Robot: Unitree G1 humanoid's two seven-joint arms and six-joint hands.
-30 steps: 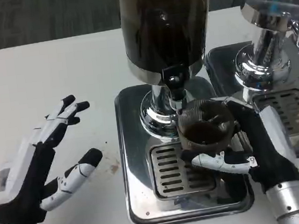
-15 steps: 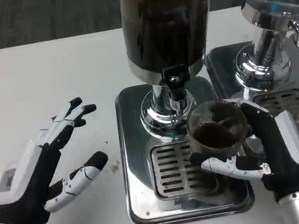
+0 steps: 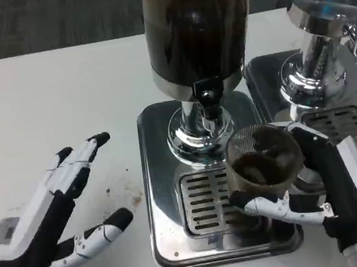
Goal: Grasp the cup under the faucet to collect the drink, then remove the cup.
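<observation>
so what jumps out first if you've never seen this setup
The tall dispenser of dark drink at top centre, its black faucet over a steel drip tray. Just right of the faucet, the right hand grips a clear cup with dark liquid. The left hand hovers spread over the white table.

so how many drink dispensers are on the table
2. One with dark drink stands at centre, its faucet just behind the cup in the right hand. A second stands at the right edge, partly cropped.
</observation>
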